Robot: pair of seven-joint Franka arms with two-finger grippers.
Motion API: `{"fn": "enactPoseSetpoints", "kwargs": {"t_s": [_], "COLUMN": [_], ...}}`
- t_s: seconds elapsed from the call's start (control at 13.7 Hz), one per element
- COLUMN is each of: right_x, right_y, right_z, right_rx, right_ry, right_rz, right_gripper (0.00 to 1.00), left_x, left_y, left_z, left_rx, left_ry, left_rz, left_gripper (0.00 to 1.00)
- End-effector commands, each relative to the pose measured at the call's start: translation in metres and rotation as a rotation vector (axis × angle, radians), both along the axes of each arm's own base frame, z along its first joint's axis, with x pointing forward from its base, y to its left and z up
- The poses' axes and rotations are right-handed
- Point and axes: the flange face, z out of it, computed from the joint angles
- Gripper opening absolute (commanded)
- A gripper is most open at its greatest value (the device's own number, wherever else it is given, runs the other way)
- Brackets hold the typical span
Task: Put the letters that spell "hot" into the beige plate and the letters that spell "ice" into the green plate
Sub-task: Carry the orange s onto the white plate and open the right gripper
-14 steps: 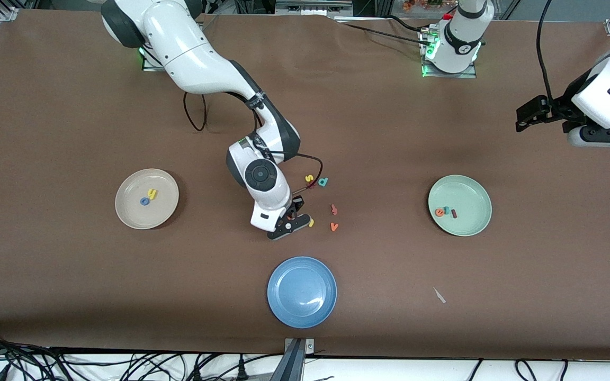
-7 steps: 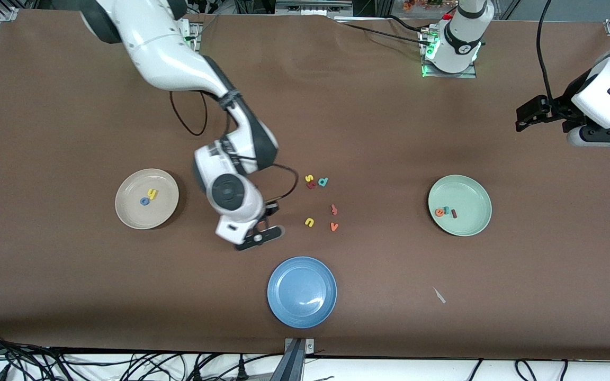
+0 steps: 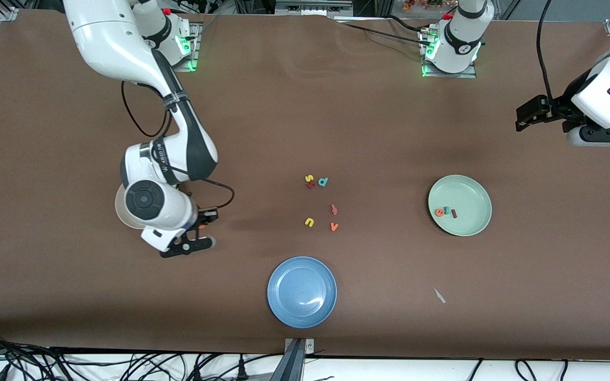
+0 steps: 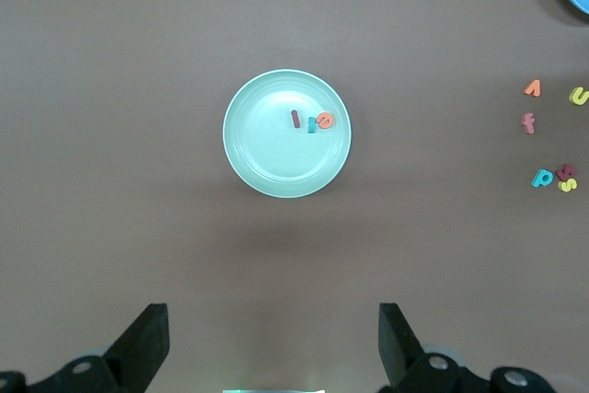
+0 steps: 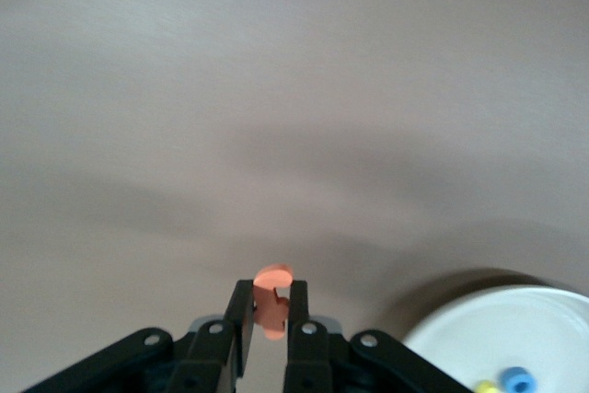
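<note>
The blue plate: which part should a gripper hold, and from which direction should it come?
Grip the rim of the blue plate, coming straight down from above, with one finger inside and one outside. The plate lies flat and shallow on the table, so only its raised edge offers something to pinch.

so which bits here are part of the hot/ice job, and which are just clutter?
Job:
- orange t, held in the shut right gripper, over the table beside the beige plate
- yellow h and blue o, in that plate
- green plate with the i, c, e
- left gripper, open, waiting

Lying about:
- blue plate
- six loose letters
- white scrap
</note>
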Motion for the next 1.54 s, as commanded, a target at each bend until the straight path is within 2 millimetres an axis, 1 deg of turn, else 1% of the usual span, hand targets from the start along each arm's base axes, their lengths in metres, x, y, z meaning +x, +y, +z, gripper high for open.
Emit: {"fn": "enactPoseSetpoints", "kwargs": {"t_s": [0.0,0.07,0.15,0.29,0.37,0.44,0.51,0.58,0.66,0.88,1.02,1.17,1.24,1.32,1.46], "right_x": [-0.034,-0.038,-0.042,-0.054,-0.057,-0.061,-0.061,-0.063,-0.063,-0.054,-0.047,-0.04,-0.038,-0.039,-0.034], "right_y": [-0.057,-0.077,-0.091,-0.114,-0.121,-0.127,-0.127,-0.125,-0.127,-0.123,-0.116,-0.104,-0.101,-0.1,-0.097], "right_z": [0.001,-0.004,-0.011,-0.027,-0.033,-0.038,-0.038,-0.038,-0.033,-0.013,-0.002,0.007,0.012,0.012,0.026], "right_rx": [0.0,-0.009,-0.016,-0.029,-0.031,-0.025,0.018,0.075,0.104,0.122,0.121,0.119,0.119,0.115,0.115], "right_ry": [-0.006,-0.008,-0.006,0.004,0.019,0.032,0.041,0.061,0.082,0.099,0.081,0.06,0.053,0.061,0.075], "right_rz": [0.009,0.017,0.018,0.02,0.036,0.021,-0.034,-0.092,-0.124,-0.145,-0.206,-0.268,-0.298,-0.323,-0.35], "right_gripper": [0.1,0.1,0.1,0.1,0.1,0.14,0.51,1.0,1.0,1.0,1.0,1.0,1.0,1.0,1.0], "left_x": [-0.005,-0.005,-0.005,-0.005,-0.005,-0.005,-0.005,-0.005,-0.005,-0.005,-0.005,-0.005,-0.005,-0.005,-0.005], "left_y": [0.001,0.001,0.001,0.001,0.001,0.001,0.001,0.001,0.001,0.001,0.001,0.001,0.001,0.001,0.001], "left_z": [0.008,0.007,0.007,0.007,0.007,0.008,0.007,0.008,0.008,0.008,0.007,0.008,0.008,0.008,0.007], "left_rx": [-0.03,-0.03,-0.03,-0.032,-0.031,-0.03,-0.031,-0.03,-0.03,-0.03,-0.031,-0.032,-0.03,-0.032,-0.03], "left_ry": [0.002,0.004,0.004,0.004,0.004,0.002,0.004,0.002,0.002,0.002,0.004,0.003,0.002,0.003,0.004], "left_rz": [-0.006,-0.006,-0.006,-0.006,-0.008,-0.006,-0.008,-0.006,-0.006,-0.006,-0.008,-0.006,-0.006,-0.006,-0.006], "left_gripper": [1.0,1.0,1.0,1.0,1.0,1.0,1.0,1.0,1.0,1.0,1.0,1.0,1.0,1.0,1.0]}}
